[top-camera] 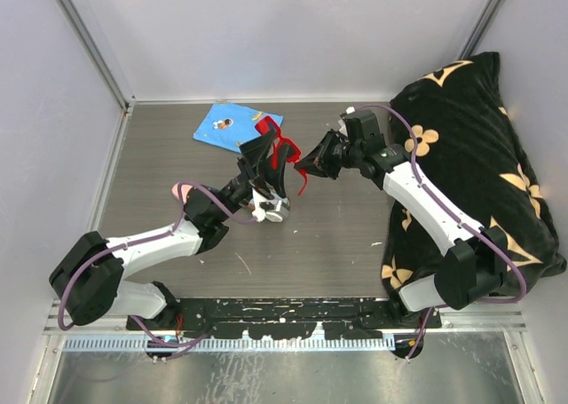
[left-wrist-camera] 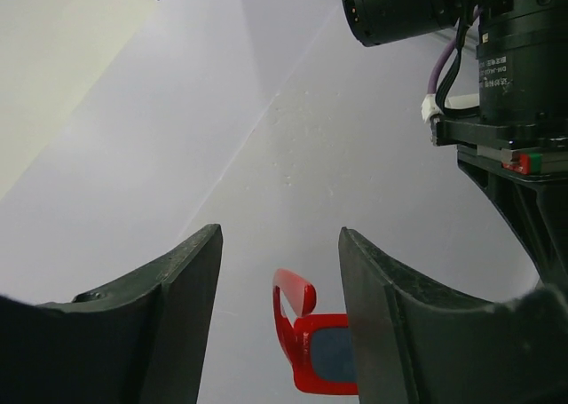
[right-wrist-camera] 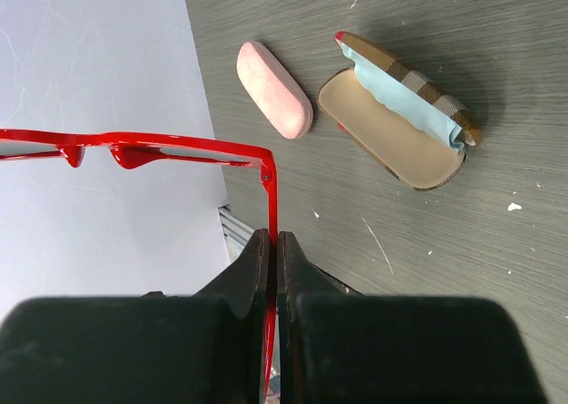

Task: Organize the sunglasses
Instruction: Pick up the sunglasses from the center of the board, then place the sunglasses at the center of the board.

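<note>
We see the red sunglasses (left-wrist-camera: 302,349) aloft between both arms, one temple pinched lengthwise by the right gripper (right-wrist-camera: 275,244). The left gripper (left-wrist-camera: 280,235), spread, flanks the frame. The open case (right-wrist-camera: 390,142) lies below.

Checked case (right-wrist-camera: 390,146): lying open, holding blue cloth (right-wrist-camera: 404,89).
Pink case (right-wrist-camera: 274,90): lying shut beside it.
Black cushion (top-camera: 479,155): lying at right.

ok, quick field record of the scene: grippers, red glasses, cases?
right gripper: shut on one temple of the red sunglasses, held above the table
left gripper: open, fingers either side of the red frame
pink case: closed, on the table
plaid case: open, light blue cloth inside, beside the pink case
</note>
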{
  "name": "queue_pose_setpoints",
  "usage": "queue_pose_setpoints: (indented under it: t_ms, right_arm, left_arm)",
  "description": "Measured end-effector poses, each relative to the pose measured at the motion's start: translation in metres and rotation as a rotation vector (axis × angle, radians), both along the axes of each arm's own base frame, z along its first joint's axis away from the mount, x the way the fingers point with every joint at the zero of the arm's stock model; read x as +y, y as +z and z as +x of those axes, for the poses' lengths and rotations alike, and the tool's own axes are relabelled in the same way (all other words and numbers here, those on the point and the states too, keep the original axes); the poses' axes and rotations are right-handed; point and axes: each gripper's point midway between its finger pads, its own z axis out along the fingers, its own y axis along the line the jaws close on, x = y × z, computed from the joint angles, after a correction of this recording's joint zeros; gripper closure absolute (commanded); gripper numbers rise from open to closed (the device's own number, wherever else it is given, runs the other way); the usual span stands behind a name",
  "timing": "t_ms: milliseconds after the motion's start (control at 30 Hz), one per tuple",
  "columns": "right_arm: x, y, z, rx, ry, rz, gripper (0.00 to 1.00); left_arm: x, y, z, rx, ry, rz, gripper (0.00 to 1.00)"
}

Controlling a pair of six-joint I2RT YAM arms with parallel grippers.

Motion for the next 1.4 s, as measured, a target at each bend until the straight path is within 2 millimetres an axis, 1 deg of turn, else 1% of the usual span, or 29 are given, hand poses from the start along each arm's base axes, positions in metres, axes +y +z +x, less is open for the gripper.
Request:
queue_pose_setpoints:
  t_ms: [67, 167, 233, 267, 333, 400, 467, 533, 633, 667, 733, 800, 867, 933, 1000, 1067, 1133, 1200, 1233, 1333, 1400]
  right_arm:
    - [0.001, 0.001, 0.001, -0.001, -0.005, 0.006, 0.99]
    - [0.001, 0.003, 0.006, -0.005, -0.019, 0.009, 1.0]
    - [0.002, 0.007, 0.013, -0.014, -0.036, 0.009, 1.0]
    - [0.002, 0.009, 0.019, -0.025, -0.049, 0.006, 1.0]
    - [0.0, 0.014, 0.031, -0.05, -0.08, -0.003, 1.0]
    - [-0.008, 0.019, 0.044, -0.084, -0.13, -0.018, 1.0]
    - [-0.023, 0.023, 0.059, -0.127, -0.195, -0.046, 1.0]
    - [-0.043, 0.024, 0.076, -0.174, -0.277, -0.09, 1.0]
    - [-0.079, 0.029, 0.098, -0.277, -0.393, -0.196, 1.0]
    - [-0.094, 0.031, 0.102, -0.317, -0.43, -0.248, 1.0]
    - [-0.116, 0.036, 0.104, -0.375, -0.481, -0.334, 1.0]
    - [-0.137, 0.043, 0.1, -0.435, -0.52, -0.432, 0.99]
    - [-0.152, 0.047, 0.092, -0.471, -0.539, -0.505, 0.99]
    - [-0.165, 0.047, 0.081, -0.485, -0.553, -0.569, 0.98]
    - [-0.176, 0.04, 0.067, -0.483, -0.564, -0.635, 0.97]
    - [-0.182, 0.025, 0.05, -0.457, -0.556, -0.706, 0.98]
    - [-0.18, 0.005, 0.033, -0.427, -0.53, -0.763, 0.98]
    - [-0.176, -0.016, 0.019, -0.399, -0.497, -0.804, 0.98]
    - [-0.172, -0.032, 0.009, -0.373, -0.468, -0.831, 0.98]
    - [-0.168, -0.071, -0.012, -0.303, -0.407, -0.891, 0.98]
    - [-0.168, -0.091, -0.024, -0.267, -0.388, -0.917, 0.98]
  left_arm:
    - [-0.001, 0.0, -0.003, -0.001, -0.01, 0.0, 0.37]
    - [-0.003, -0.001, -0.008, 0.003, -0.026, 0.0, 0.17]
    - [-0.006, -0.003, -0.011, 0.011, -0.04, 0.0, 0.04]
    - [-0.007, -0.005, -0.013, 0.017, -0.048, 0.0, 0.01]
    - [-0.01, -0.008, -0.016, 0.028, -0.06, 0.001, 0.02]
    - [-0.011, -0.011, -0.017, 0.051, -0.069, -0.007, 0.02]
    - [-0.009, -0.014, -0.017, 0.08, -0.068, -0.028, 0.02]
    - [-0.003, -0.014, -0.017, 0.109, -0.06, -0.061, 0.02]
    - [0.011, -0.01, -0.021, 0.155, -0.051, -0.145, 0.01]
    - [0.017, -0.01, -0.024, 0.179, -0.05, -0.183, 0.01]
    - [0.026, -0.012, -0.031, 0.237, -0.057, -0.252, 0.01]
    - [0.039, -0.018, -0.034, 0.327, -0.057, -0.34, 0.02]
    - [0.055, -0.026, -0.035, 0.439, -0.05, -0.444, 0.02]
    - [0.071, -0.031, -0.031, 0.561, -0.027, -0.549, 0.02]
    - [0.087, -0.037, -0.028, 0.692, 0.006, -0.642, 0.02]
    - [0.103, -0.04, -0.024, 0.836, 0.061, -0.747, 0.02]
    - [0.114, -0.041, -0.021, 0.962, 0.119, -0.835, 0.02]
    - [0.118, -0.047, -0.02, 1.065, 0.168, -0.878, 0.02]
    - [0.119, -0.053, -0.02, 1.12, 0.196, -0.887, 0.02]
    - [0.116, -0.08, -0.021, 1.271, 0.303, -0.849, 0.02]
    - [0.113, -0.106, -0.023, 1.361, 0.395, -0.791, 0.02]
